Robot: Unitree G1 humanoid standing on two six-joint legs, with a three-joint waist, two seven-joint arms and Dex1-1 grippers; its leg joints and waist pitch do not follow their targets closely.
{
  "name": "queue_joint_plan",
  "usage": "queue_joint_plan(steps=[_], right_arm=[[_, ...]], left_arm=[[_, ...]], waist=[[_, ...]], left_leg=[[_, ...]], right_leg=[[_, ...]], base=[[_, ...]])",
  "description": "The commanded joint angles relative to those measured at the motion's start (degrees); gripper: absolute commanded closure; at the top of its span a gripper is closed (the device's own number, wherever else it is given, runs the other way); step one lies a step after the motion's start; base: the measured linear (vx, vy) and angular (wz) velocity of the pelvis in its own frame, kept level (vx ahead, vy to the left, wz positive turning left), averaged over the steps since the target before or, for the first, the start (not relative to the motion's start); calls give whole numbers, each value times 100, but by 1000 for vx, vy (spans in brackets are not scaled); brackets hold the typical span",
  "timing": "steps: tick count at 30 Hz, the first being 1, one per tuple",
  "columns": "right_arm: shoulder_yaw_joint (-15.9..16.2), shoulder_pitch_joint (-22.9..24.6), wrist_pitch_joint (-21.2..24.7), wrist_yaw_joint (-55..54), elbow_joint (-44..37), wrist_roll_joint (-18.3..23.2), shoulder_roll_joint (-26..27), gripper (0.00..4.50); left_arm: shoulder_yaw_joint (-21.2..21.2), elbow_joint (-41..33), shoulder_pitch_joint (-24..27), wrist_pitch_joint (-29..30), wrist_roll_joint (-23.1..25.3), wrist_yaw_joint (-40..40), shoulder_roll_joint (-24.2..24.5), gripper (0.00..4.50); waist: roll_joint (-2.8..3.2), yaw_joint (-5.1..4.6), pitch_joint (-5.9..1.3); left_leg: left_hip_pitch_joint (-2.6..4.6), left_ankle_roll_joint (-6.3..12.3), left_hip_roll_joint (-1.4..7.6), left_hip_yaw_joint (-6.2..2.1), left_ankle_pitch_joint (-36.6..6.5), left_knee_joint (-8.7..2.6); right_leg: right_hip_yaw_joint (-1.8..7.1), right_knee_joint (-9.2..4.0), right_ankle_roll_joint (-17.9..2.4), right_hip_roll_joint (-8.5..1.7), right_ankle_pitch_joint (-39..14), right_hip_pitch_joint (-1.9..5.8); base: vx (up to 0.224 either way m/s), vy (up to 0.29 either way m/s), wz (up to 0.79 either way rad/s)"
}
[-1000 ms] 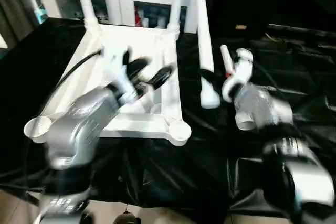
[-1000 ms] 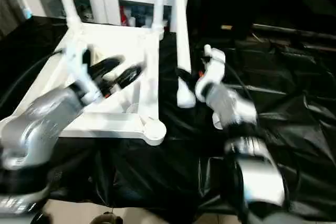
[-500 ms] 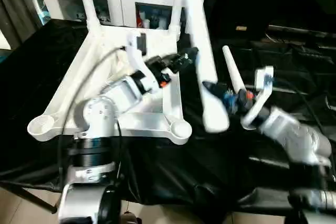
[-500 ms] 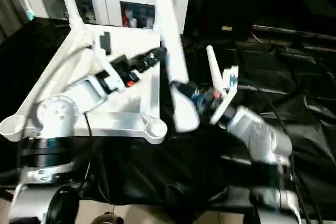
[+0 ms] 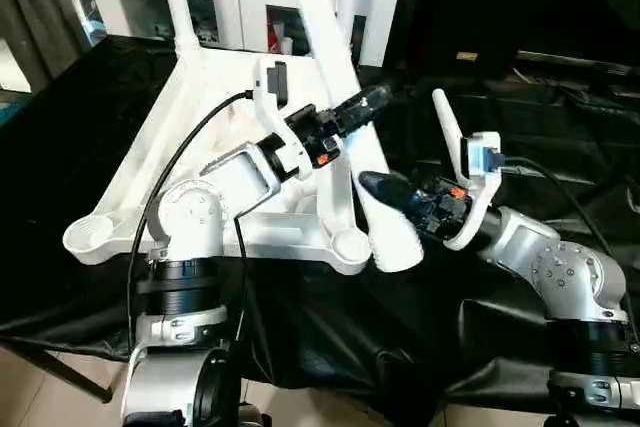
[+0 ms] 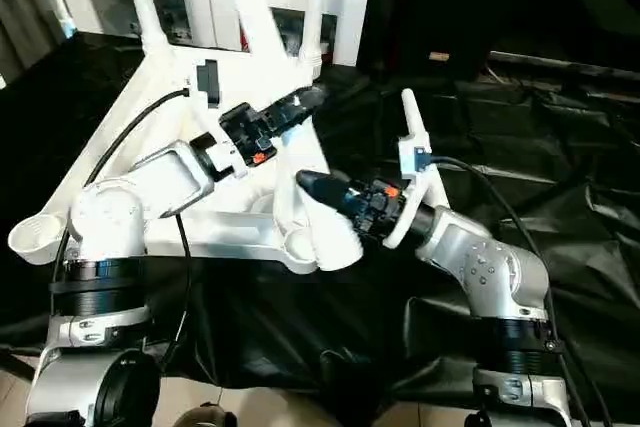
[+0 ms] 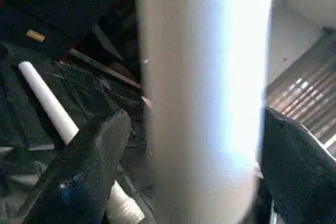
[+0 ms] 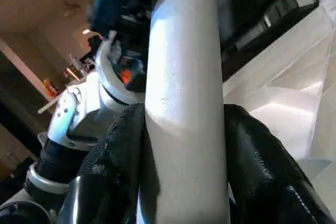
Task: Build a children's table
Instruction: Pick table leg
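At frame centre the right gripper clamps a leg above the corner socket; left gripper straddles it, fingers apart. It could miss and jam.

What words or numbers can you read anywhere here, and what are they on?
None can be read.
A small orange tag on the dark things behind the black-draped table: too small to read.
Items in the white cabinet: too blurred to read.
The children's table, its legs and both grippers show no writing.
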Motion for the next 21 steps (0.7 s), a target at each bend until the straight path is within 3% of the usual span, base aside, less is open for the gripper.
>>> queue_joint_plan(steps=[1,3,4,6,11,13,19,21], right_arm=[[152,-62,-221,-160,-186,-262,-84,266],[182,-71,-296,-232,-209,-333,-63,266],[274,-101,-473,-488,-247,-562,5,266],[399,-138,-668,-826,-270,-856,98,266],[700,-215,-936,-1406,-284,-1363,267,266],[940,-226,-1078,-1553,-336,-1643,270,266],[1186,-296,-1261,-1780,-338,-1957,354,266],[1202,-303,-1275,-1793,-334,-1970,361,266]], left_arm=[[-210,-136,65,79,149,104,31,81],[-187,-147,71,110,140,188,-1,105],[-127,-168,83,179,197,530,-112,119],[-121,-167,102,200,346,899,-235,123],[-123,-212,148,62,567,1543,-479,166],[-110,-225,161,-70,678,1850,-590,179],[73,-266,152,-378,1008,2491,-733,211],[99,-269,148,-415,1039,2550,-734,242]], waist=[[-10,24,-459],[-10,8,-457],[59,22,-466],[19,-8,-462],[35,-20,-459],[-2,-23,-455],[-9,-15,-447],[1,-20,-445]], left_leg=[[121,53,341,-139,-374,-362],[125,-10,336,-136,-407,-367],[127,-77,346,-150,-431,-362],[128,-82,348,-148,-446,-369],[132,-143,340,-153,-574,-380],[125,-139,343,-157,-570,-388],[120,-72,332,-155,-566,-384],[128,-87,340,-161,-586,-390]], right_leg=[[270,-451,-1107,-563,-185,267],[274,-462,-1077,-557,-162,270],[275,-440,-1093,-572,-114,266],[275,-450,-1097,-553,-33,265],[283,-473,-1066,-555,-91,279],[284,-471,-992,-550,-65,284],[290,-484,-932,-550,-143,276],[286,-483,-921,-545,-165,266]], base=[[0,0,0],[0,0,0],[0,0,0],[0,0,0],[0,0,0],[0,0,0],[0,0,0],[0,0,0]])
